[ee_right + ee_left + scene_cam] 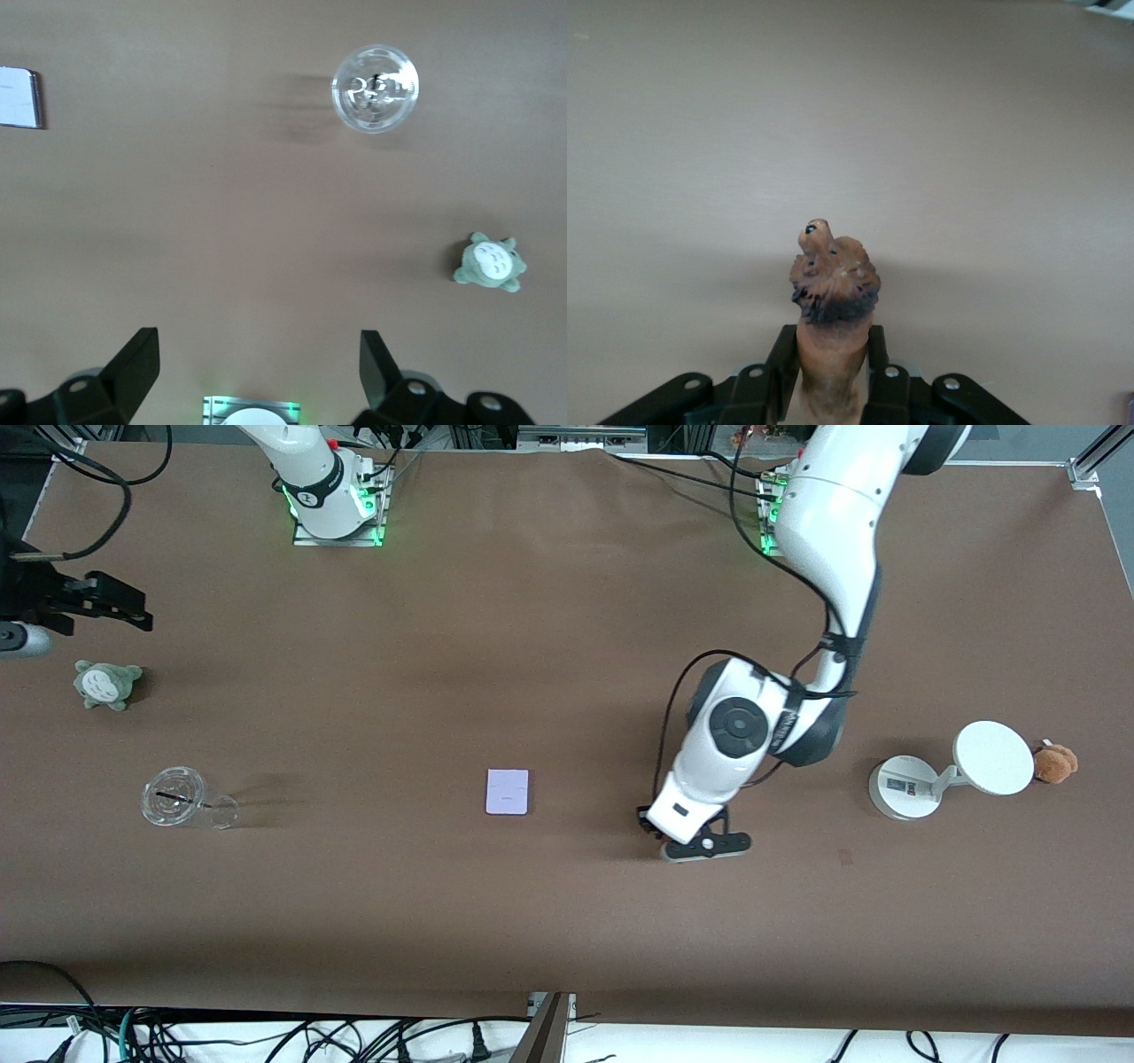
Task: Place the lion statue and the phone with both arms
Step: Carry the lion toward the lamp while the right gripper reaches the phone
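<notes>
The lion statue (833,288) is orange-brown with a dark mane. My left gripper (831,359) is shut on its body, head pointing away from the fingers. In the front view my left gripper (702,841) is low over the table, between the phone and the white stand, and hides the statue. The phone (507,791), a pale lavender slab, lies flat mid-table; it also shows in the right wrist view (19,97). My right gripper (133,613) is open and empty, raised over the right arm's end of the table; its jaws stand wide apart (260,354).
A clear plastic cup (177,799) stands upright toward the right arm's end, with a grey-green plush toy (107,684) farther from the camera. A white round-based stand with a disc (904,786) and a fuzzy brown plush (1056,763) stand toward the left arm's end.
</notes>
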Motion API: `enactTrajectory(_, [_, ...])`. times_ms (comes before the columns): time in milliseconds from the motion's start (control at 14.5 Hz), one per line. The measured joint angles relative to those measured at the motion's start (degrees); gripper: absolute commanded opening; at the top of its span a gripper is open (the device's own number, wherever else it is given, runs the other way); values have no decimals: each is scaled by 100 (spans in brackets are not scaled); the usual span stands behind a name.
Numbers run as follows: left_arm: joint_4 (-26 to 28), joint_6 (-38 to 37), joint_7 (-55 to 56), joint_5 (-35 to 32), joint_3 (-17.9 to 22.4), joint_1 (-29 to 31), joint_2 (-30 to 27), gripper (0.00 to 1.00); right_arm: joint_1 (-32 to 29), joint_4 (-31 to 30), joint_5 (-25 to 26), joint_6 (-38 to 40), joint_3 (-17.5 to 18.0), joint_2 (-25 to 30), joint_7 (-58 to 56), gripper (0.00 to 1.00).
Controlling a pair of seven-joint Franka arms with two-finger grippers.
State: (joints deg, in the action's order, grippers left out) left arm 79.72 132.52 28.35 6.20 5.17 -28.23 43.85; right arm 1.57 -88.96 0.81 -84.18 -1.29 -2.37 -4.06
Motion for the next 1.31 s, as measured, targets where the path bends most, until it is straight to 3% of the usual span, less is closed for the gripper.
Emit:
enactTrajectory(345, [1464, -64, -1324, 0, 0, 778, -1049, 0, 626, 0, -61, -380, 30, -346, 676, 100])
enactTrajectory(552, [2106, -56, -1841, 0, -4, 1096, -1358, 0, 876, 0, -108, -757, 37, -667, 874, 100])
enactTrajectory(1310, [2401, 78, -3046, -63, -2, 2164, -1394, 0, 2091, -8, -130, -2421, 59, -1902, 2570, 100])
